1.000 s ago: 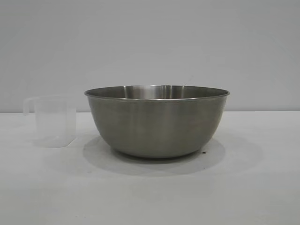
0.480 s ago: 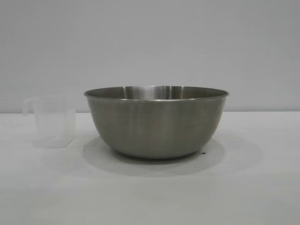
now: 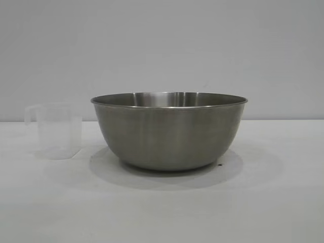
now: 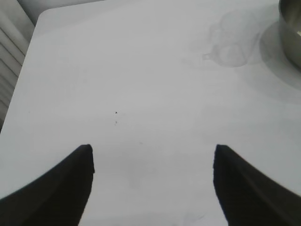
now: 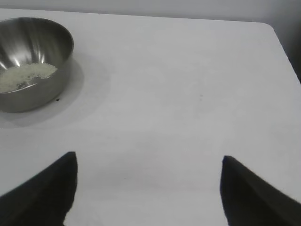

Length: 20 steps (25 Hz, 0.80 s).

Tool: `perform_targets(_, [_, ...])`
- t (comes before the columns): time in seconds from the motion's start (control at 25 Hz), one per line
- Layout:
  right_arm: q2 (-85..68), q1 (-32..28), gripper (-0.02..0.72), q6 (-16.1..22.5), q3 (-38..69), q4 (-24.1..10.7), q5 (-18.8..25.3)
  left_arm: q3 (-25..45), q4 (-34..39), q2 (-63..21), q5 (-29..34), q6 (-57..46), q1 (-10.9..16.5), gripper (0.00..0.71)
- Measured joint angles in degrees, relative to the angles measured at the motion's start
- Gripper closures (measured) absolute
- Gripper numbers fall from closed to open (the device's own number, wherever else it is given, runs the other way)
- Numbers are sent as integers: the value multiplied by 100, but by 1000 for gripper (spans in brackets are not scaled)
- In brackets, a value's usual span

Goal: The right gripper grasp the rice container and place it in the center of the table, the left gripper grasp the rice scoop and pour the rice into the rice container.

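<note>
Exterior view hides my arms; rice scoop (image 3: 58,130) stands upright, handle away from rice container (image 3: 169,130) holding rice (image 5: 26,75). Left gripper (image 4: 153,181) and right gripper (image 5: 148,186) hang released over the desk (image 3: 162,207).

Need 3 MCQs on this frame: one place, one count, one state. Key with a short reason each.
1. Where is the rice?
A. in the rice scoop
B. in the rice container
C. spilled on the table

2. How many vessels stand on the table?
A. one
B. two
C. three

3. How are the two grippers?
A. both open, holding nothing
B. left shut on the scoop
C. right shut on the bowl rim

Key:
1 B: the right wrist view shows off-white grains in the rice container.
2 B: only the container and the rice scoop beside it.
3 A: the left gripper and right gripper have fingers spread over bare tabletop, away from both vessels.
</note>
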Motion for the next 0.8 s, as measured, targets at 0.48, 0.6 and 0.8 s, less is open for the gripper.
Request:
perform_targets(0.48, [0,0,114,0,0,0,0,0,-181,0,0,0,0,249])
perform_targets(0.6, [0,0,114,0,0,0,0,0,-190,0,0,0,0,249])
perform_targets(0.8, [0,0,114,0,0,0,0,0,-190,0,0,0,0,249])
